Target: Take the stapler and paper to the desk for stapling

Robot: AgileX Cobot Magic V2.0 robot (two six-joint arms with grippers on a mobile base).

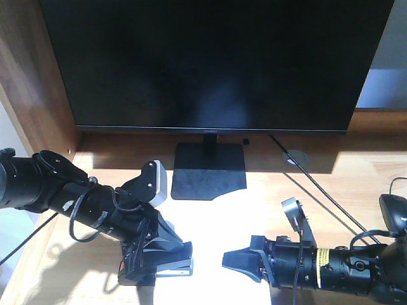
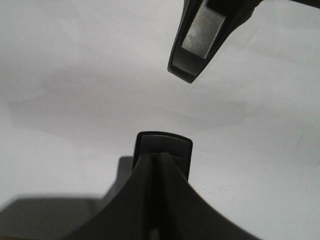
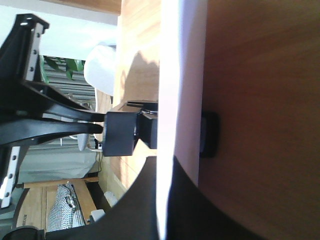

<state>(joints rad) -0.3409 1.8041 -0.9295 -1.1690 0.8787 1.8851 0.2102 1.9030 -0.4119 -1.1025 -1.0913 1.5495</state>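
Closest to the front camera, the right gripper point(image 1: 230, 260) lies low over the desk point(image 1: 356, 184), its jaws drawn together to a point and holding the paper point(image 1: 210, 213) at their tip. Just across from that tip, on the far side of a small gap, the left gripper point(image 1: 152, 257) is at the stapler point(image 1: 170, 264), the silvery channel showing just below the black body. Whether its jaws clasp the stapler or merely press on it cannot be told from the front view. From the left wrist camera, the paper fills the field and the dark shape nearest the lens is too close to make out, so no answer comes from there either. The paper is thus held up off the desk, the stapler on or at its near edge, though whether the stapler too is held up cannot be told. Behind both arms stands the monitor point(image 1: 210, 63) on its base. The remaining step looks like squeezing the stapler shut.
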